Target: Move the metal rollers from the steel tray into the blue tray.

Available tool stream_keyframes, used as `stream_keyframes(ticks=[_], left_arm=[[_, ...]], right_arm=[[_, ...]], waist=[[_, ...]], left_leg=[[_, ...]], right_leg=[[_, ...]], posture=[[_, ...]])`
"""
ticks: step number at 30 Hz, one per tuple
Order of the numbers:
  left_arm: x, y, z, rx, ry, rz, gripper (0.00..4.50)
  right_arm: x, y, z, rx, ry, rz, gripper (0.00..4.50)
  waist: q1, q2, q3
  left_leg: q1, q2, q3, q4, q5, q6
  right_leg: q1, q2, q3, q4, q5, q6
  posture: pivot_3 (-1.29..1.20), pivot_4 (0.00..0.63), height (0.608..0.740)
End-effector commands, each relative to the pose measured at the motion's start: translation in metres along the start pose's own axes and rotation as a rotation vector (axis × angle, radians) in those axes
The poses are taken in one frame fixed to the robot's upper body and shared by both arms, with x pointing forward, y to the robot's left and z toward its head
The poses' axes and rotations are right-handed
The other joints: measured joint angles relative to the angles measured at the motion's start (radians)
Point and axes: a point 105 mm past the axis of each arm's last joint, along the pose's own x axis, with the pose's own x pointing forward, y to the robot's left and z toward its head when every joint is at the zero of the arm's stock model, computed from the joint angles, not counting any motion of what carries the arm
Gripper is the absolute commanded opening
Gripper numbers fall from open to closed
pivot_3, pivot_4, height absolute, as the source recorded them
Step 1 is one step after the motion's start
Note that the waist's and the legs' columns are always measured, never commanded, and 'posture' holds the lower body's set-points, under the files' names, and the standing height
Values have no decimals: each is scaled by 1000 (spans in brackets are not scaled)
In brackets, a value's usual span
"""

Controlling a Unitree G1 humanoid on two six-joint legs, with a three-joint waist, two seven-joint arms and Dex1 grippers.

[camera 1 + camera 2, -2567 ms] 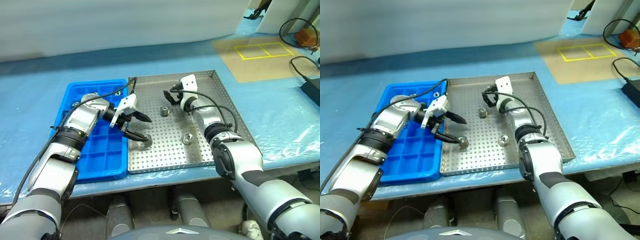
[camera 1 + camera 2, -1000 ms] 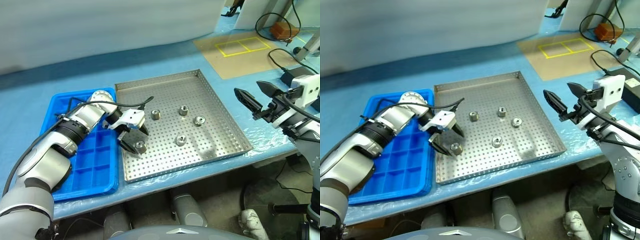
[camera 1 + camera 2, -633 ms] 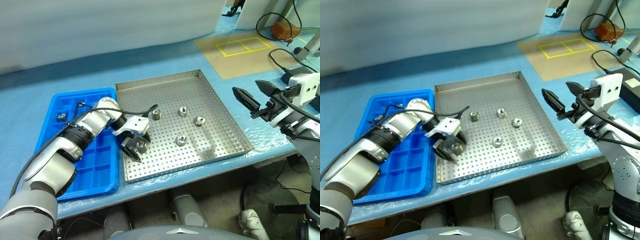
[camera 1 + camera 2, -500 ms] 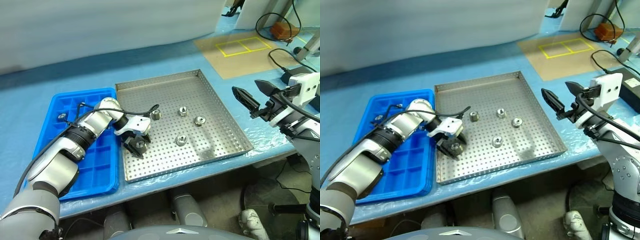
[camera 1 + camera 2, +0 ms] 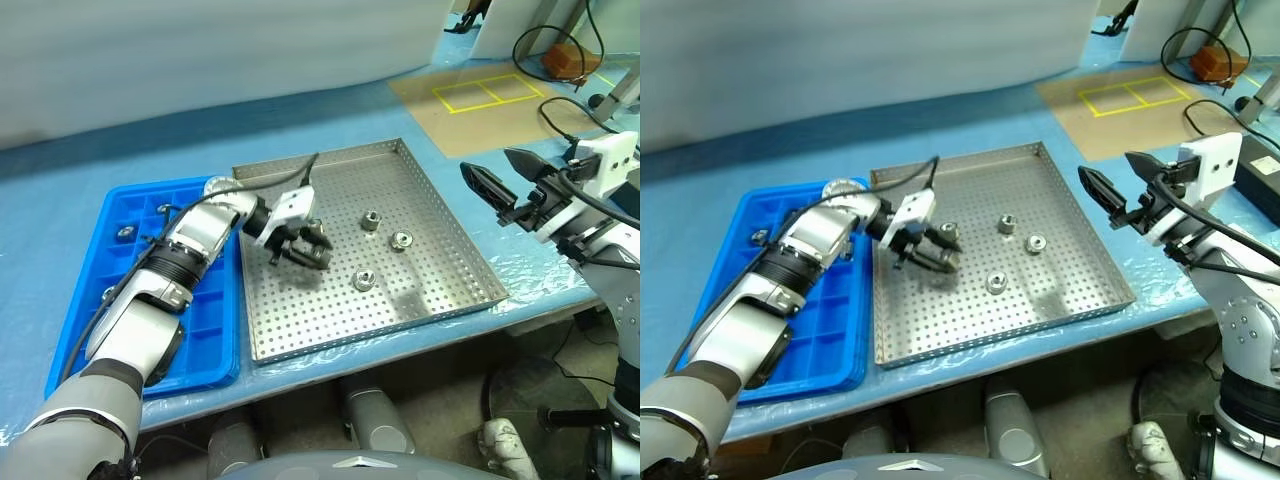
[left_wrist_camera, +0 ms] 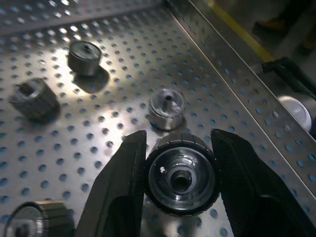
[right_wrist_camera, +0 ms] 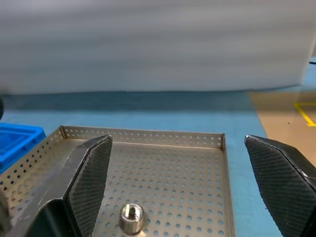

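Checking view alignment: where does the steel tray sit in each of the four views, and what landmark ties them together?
Left eye view: steel tray centre, right of the blue tray.
Right eye view: centre, same layout.
Left wrist view: its perforated base lies behind the roller clamped in the left gripper.
Right wrist view: lower half, far rim across the middle.
Shared landmark: the perforated base with its raised rim.

No text, label, brand, number or sign could be read anywhere in these views.
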Motion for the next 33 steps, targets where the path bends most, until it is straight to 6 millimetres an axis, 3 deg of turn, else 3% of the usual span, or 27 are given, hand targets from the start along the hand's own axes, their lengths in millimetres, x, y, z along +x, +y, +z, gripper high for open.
stream_keyframes(ticks=[1, 7, 11, 22, 33], left_arm=[[-19, 17, 22, -10, -88, 161, 1702], [-48, 13, 32, 4, -224, 362, 1702], [-67, 5, 38, -16, -312, 498, 1702], [-122, -35, 3, -115, -315, 831, 1702], [-159, -96, -38, -250, -191, 1058, 1702]], right_arm=[[13, 9, 8, -12, -45, 62, 4500], [41, 15, -1, 22, -49, 189, 4500], [56, 17, -7, 35, -52, 269, 4500], [100, 36, -26, 57, -33, 485, 4500], [135, 59, -47, 84, -4, 629, 4500]], waist=[[3, 0, 0], [36, 1, 0], [96, 1, 1], [226, 1, 1], [273, -1, 2]], left_leg=[[0, 0, -1, 0, 0, 0], [-1, 1, -2, -1, 0, 0], [-2, 3, -2, -1, 1, 0], [-2, 6, 1, -2, 3, -4], [-4, 13, 1, -5, 11, -16]], right_leg=[[0, 0, 0, 0, 0, 0], [-1, 0, -2, 0, 0, 0], [-4, 0, -4, 1, 0, 0], [-11, 0, -3, 9, 0, -1], [-20, 2, -9, 21, -2, -4]], posture=[[-461, 150, 740], [-304, 150, 740], [-224, 150, 740], [-8, 150, 740], [179, 150, 740]])
